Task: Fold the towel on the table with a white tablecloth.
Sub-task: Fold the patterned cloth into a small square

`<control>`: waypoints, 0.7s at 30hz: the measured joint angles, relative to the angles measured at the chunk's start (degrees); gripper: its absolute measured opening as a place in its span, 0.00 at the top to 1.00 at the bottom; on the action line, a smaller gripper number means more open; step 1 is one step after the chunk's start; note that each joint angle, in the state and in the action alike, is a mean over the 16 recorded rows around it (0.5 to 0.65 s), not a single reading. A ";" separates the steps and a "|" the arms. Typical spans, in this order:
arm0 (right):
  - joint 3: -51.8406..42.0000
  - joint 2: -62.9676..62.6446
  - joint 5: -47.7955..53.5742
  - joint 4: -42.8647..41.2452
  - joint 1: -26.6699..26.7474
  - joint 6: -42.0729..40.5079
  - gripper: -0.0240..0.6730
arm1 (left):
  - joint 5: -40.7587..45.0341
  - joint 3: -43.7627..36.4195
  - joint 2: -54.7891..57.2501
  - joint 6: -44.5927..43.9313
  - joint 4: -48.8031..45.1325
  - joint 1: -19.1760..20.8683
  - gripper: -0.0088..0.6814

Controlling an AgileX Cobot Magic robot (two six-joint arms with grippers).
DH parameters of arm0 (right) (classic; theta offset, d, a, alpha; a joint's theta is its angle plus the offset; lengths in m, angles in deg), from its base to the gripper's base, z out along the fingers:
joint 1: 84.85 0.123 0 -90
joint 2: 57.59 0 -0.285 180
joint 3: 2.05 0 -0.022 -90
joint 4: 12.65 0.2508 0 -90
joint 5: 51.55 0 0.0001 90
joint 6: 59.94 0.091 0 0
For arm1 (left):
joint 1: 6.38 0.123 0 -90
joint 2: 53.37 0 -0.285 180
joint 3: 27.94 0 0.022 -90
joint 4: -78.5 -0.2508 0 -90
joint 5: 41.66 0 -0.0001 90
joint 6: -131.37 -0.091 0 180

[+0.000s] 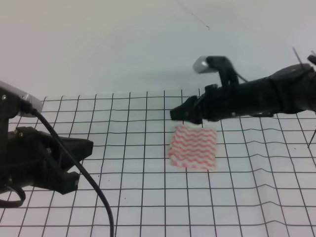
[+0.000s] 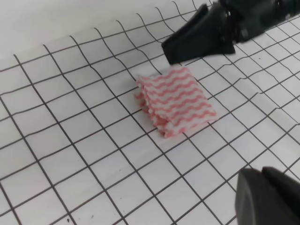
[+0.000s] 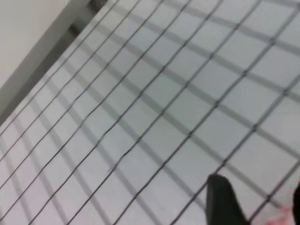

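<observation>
Towel [image 1: 193, 147] first: pink-red and white wavy stripes, lying folded into a small, roughly square packet on the white tablecloth [image 1: 148, 197], a little to the 3 o'clock side of the middle in the high view; from the left wrist view its stacked layers show along the edge facing 8 o'clock, slightly ruffled, and the packet covers a few grid squares of the table [image 1: 276, 207]. Right gripper [image 1: 174, 113] hangs just past the towel's far edge, at about 11 o'clock of it, its black arm reaching in from 3 o'clock; its fingers are parted, and it holds nothing; in the left wrist view its dark wedge sits above the cloth beside the towel's far corner, and whether it touches the fabric I cannot tell; the right wrist view is blurred, showing grid lines, one dark finger [image 3: 222, 201] at 5 o'clock and a trace of pink at the bottom edge. Left gripper [image 1: 85, 163] sits well apart at 9 o'clock, low over the cloth, its two black fingers visibly parted and gripping nothing; a black cable [image 1: 94, 190] loops down from that arm toward 6 o'clock.
</observation>
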 joint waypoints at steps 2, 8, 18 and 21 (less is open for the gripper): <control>0.00 -0.37 -1.40 -0.27 -0.15 0.20 0.63 | 0.00 0.00 0.00 -0.02 0.00 0.00 0.99; 0.00 0.89 -4.31 -2.17 -0.50 2.12 0.82 | 0.00 0.00 0.00 -0.09 0.00 0.00 0.99; 0.00 5.55 -2.87 -6.74 -0.49 5.09 0.96 | 0.00 0.00 0.00 -0.16 0.00 0.00 0.99; 0.00 5.64 -2.50 -8.55 -0.49 5.82 0.96 | 0.00 0.00 0.00 -0.16 0.00 0.00 0.99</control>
